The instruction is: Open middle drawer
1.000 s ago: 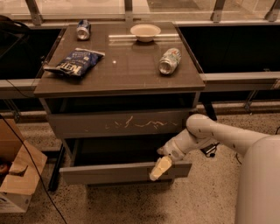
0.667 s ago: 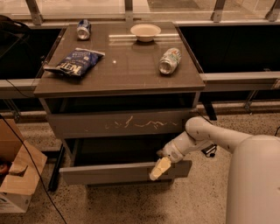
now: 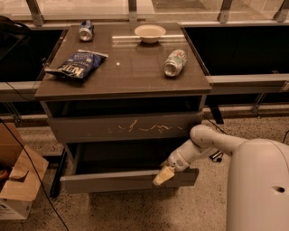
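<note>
Here, the wide grey-brown, flat-fronted middle drawer [image 3: 113, 181] is seen pulled out below the scratched grey front [image 3: 126, 128]. The pale-tipped gripper [image 3: 163, 176] is set against its top edge, towards the right; whether it is spread or closed cannot be told.

Looks like lab or office-building test area, not home. Speckled terrazzo floor [image 3: 135, 212]. Metal-framed glazing [image 3: 131, 6] behind, grey ledge [image 3: 248, 81] running along it. Loose black cables [image 3: 31, 162] on floor, open cardboard box [image 3: 18, 189] at left. Grey drawer cabinet [image 3: 126, 76] standing alone, chip bag [image 3: 76, 64], two cans [image 3: 174, 62] and pale bowl [image 3: 150, 32] on top. White robot arm [image 3: 207, 140] in foreground, gripper [image 3: 163, 176] low, at top edge of pulled-out middle drawer [image 3: 113, 181] front.
</note>
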### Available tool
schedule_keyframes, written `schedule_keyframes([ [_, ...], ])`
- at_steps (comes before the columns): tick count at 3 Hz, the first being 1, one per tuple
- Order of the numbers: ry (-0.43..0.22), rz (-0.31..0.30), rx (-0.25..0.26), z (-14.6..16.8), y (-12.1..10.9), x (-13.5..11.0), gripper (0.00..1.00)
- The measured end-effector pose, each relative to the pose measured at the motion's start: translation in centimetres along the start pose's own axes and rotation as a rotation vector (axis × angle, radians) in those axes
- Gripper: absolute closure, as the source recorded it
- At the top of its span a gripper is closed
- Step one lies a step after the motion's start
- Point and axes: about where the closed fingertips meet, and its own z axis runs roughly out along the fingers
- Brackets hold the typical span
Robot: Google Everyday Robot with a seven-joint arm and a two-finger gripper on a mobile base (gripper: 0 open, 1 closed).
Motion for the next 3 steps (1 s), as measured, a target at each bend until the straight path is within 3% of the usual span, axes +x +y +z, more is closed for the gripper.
schedule_keyframes([
  [1, 0.053, 0.011, -0.013, 0.9, 2.2, 2.3, 0.70],
  [2, 0.053, 0.012, -0.013, 1.0, 2.2, 2.4, 0.56],
  [3, 0.068, 0.051, -0.023, 1.8, 4.7, 4.9, 0.33],
])
